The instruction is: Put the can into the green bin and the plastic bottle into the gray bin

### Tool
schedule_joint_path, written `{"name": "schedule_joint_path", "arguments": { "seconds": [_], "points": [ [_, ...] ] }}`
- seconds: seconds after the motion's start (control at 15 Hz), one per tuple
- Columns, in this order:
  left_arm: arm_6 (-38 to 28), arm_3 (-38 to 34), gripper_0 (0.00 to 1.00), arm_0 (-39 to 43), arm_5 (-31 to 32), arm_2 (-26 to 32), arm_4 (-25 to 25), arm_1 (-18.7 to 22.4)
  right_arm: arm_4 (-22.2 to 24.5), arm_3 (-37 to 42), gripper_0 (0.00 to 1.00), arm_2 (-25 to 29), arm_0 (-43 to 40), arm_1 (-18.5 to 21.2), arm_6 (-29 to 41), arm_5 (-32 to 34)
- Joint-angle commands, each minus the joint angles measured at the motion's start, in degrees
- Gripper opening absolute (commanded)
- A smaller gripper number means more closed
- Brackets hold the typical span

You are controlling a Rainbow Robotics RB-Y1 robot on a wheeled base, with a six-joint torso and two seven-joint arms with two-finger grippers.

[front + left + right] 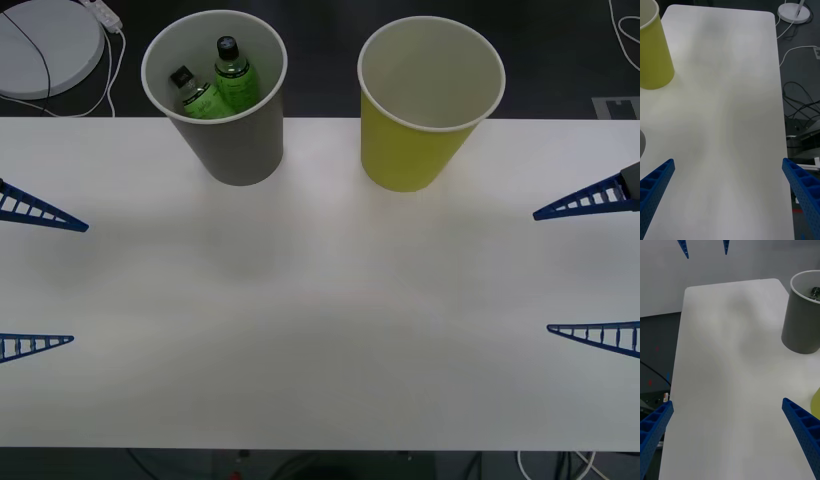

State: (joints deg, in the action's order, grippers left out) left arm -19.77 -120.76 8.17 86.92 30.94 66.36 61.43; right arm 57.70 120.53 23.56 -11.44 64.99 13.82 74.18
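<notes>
Green plastic bottle (233,72) inside gray bin (232,140)

The left hand (728,202) hovers over a white desk (726,112), its blue ribbed fingers (655,187) spread wide apart. The green bin (653,52) stands near the far corner. Cables (797,97) trail across the dark floor beside the desk.
</notes>
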Motion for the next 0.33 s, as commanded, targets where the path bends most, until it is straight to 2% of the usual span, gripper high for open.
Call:
{"name": "schedule_joint_path", "arguments": {
  "seconds": [0.07, 0.33],
  "points": [
    [0.00, 0.00, 1.00, 0.00, 0.00, 0.00, 0.00, 0.00, 0.05, -0.12, 1.00, 0.00, -0.43, -0.04, 0.15, 0.00],
    [0.00, 0.00, 1.00, 0.00, 0.00, 0.00, 0.00, 0.00, 0.13, -0.12, 1.00, 0.00, -0.52, -0.04, 0.33, 0.00]
  ]
}}
